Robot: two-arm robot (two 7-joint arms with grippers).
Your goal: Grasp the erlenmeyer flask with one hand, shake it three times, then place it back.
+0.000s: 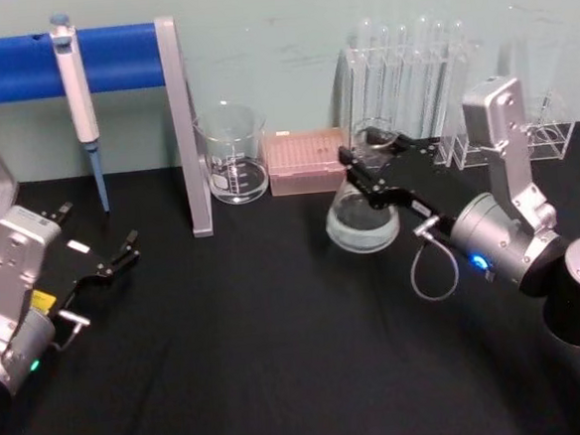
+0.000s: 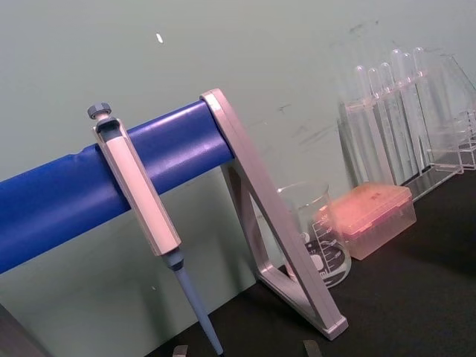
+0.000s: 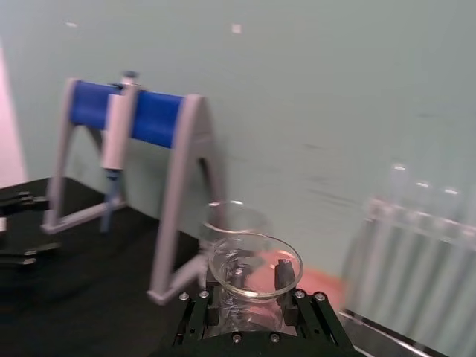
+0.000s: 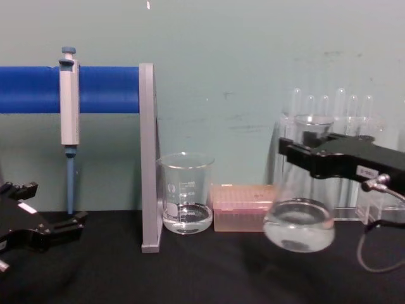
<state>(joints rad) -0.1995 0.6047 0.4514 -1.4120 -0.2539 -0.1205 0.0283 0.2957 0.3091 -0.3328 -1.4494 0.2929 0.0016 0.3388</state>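
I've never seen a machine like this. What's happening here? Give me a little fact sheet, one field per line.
Working claw: right claw, shut around the neck of the erlenmeyer flask
Flask contents: a little clear liquid
Other claw: left claw, open, low on the robot's left, holding nothing
Nearby: beaker, pink box, pipette hanging on a blue stand, test tubes
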